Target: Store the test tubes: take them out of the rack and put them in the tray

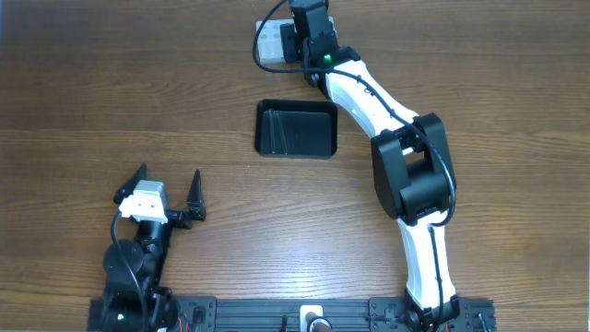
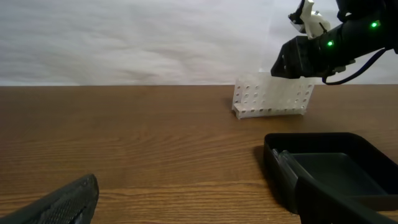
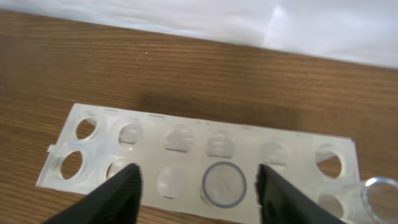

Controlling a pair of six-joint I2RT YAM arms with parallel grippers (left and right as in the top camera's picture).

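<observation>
Poised above rack [image 3: 186,140] with right gripper [image 3: 199,193] half open, straddling a seated tube [image 3: 224,185] nearer one finger. Idle near the base with left gripper [image 1: 168,175] open too. Could nudge the tube sideways on closing, dragging the light rack or slipping short of tray [image 1: 260,129].

We log a white translucent rack [image 1: 270,46] with two rows of round holes, upright at the far side of the counter [image 1: 138,92]. One clear test tube [image 3: 222,184] stands in it, open rim up. A second clear rim [image 3: 379,190] shows by the rack's end. The black rectangular tray [image 1: 313,138] lies flat nearby, apart from the rack.
</observation>
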